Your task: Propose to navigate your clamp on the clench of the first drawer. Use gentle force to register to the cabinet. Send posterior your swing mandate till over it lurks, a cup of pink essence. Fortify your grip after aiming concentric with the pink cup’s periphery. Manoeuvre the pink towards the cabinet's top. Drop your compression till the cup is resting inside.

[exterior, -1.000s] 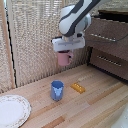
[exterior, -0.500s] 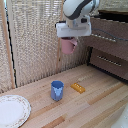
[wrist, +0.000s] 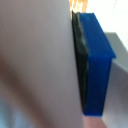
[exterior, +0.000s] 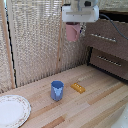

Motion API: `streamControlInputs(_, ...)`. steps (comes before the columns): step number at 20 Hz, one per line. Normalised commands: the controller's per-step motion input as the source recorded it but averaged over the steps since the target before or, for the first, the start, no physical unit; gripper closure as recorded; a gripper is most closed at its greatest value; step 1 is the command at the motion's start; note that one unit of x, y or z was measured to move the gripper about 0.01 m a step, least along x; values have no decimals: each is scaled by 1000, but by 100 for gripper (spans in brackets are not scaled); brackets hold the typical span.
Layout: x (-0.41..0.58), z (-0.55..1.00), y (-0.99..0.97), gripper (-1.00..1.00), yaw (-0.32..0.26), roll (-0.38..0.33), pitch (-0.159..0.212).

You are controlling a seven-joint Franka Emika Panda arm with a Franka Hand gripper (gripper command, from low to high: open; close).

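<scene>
Carry step: clamp (exterior: 73, 31) apparently pinching pink cup (exterior: 73, 32) aloft, next sideways over cabinet's top (exterior: 117, 13).

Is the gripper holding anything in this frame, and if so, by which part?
Yes: the gripper holds the pink cup in the air, gripped at its upper rim; the wrist view shows a blue fingertip pressed flat against the cup's wall.

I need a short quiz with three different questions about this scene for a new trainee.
1. True or false: the dusty-pink mug stands on the wooden table.
2. Which lies nearer the blue cup: (a) the small yellow block or (b) the white plate?
3. Fill in: the two-finger gripper holds the mug in the ____.

Key: 1 false; 2 a; 3 air.
</scene>
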Motion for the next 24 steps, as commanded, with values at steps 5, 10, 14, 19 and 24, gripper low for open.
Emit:
streamControlInputs(5, 325, 892, -158, 100, -256, -87, 26)
streamControlInputs(10, 411, 1000, -546, 100, -157, -7, 37)
streamControlInputs(14, 339, 1000, -763, 100, -105, 16, 19)
streamControlInputs(19, 101, 1000, -910, 100, -64, 64, 1)
streamControlInputs(24, -23, 846, -986, 100, -21, 77, -1)
